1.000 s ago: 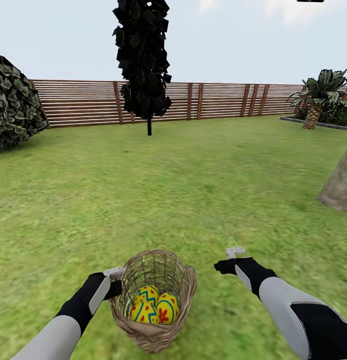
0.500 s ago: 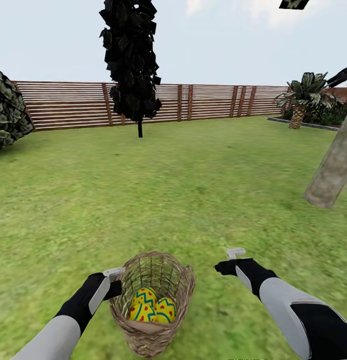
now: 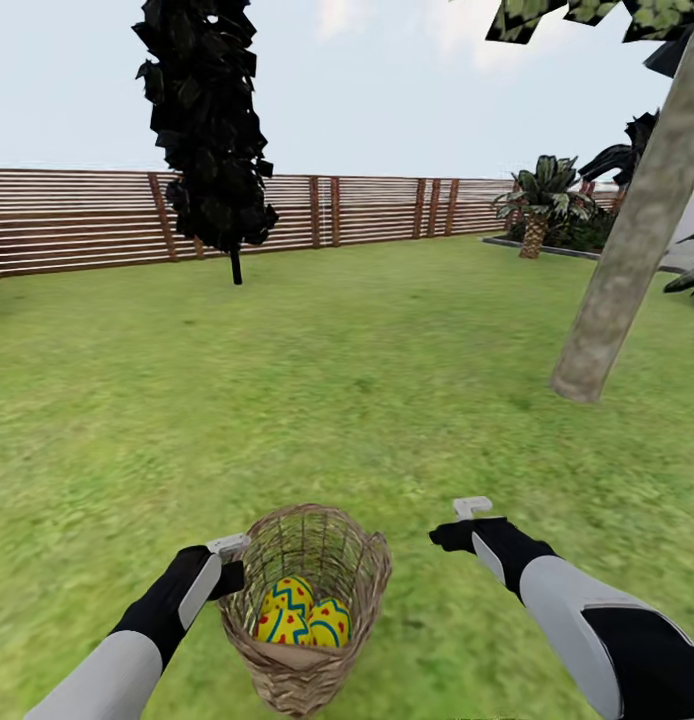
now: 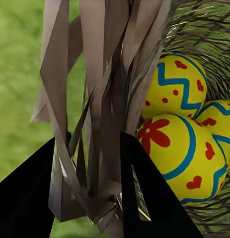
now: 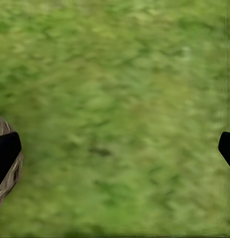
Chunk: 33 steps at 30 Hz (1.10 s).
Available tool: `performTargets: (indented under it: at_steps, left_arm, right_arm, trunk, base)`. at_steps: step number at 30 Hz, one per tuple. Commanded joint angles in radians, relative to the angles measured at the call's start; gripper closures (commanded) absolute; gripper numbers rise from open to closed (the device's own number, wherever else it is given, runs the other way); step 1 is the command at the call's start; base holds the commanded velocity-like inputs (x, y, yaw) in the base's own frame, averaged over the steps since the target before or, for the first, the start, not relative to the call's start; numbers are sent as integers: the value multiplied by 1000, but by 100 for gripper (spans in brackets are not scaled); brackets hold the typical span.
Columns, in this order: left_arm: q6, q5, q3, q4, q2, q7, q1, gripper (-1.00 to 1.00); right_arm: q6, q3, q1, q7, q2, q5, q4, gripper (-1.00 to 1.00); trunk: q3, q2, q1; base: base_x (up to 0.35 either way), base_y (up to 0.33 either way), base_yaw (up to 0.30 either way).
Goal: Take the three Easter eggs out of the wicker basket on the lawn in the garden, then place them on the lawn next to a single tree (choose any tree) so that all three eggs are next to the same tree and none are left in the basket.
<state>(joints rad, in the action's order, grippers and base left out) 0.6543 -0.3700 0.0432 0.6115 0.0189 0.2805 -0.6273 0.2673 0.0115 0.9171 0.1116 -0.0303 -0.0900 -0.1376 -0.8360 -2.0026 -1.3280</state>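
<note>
The left claw (image 3: 230,547) is clamping the rim of the wicker basket (image 3: 307,650), holding it upright, mouth up, above the lawn (image 3: 367,380). Three Easter eggs (image 4: 182,148) are lying inside. The right claw (image 3: 471,508) is hanging spread wide, gripping nothing. A tree (image 3: 627,250) is leaning ahead to the right, with a fence (image 3: 77,220) and dark cypress (image 3: 207,130) beyond.

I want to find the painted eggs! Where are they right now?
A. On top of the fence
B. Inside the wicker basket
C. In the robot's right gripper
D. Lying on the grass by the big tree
B. The Easter eggs sit down inside the wicker basket, which the left gripper holds by its rim; the right gripper is open with only grass beneath it.
</note>
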Motion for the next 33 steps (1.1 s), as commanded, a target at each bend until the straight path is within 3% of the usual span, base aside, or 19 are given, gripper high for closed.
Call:
performTargets:
  at_steps: [1,33]
  left_arm:
    - [2,-15,4,3,1,8,0,100]
    - [4,-15,4,3,1,6,0,100]
  right_arm:
    - [6,1,0,5,0,-10,-2,-100]
    - [4,1,-3,5,1,-10,-2,-100]
  trunk:
    - [3,7,4]
    - [131,231,127]
  base:
    - [0,0,-278]
    - [0,0,-278]
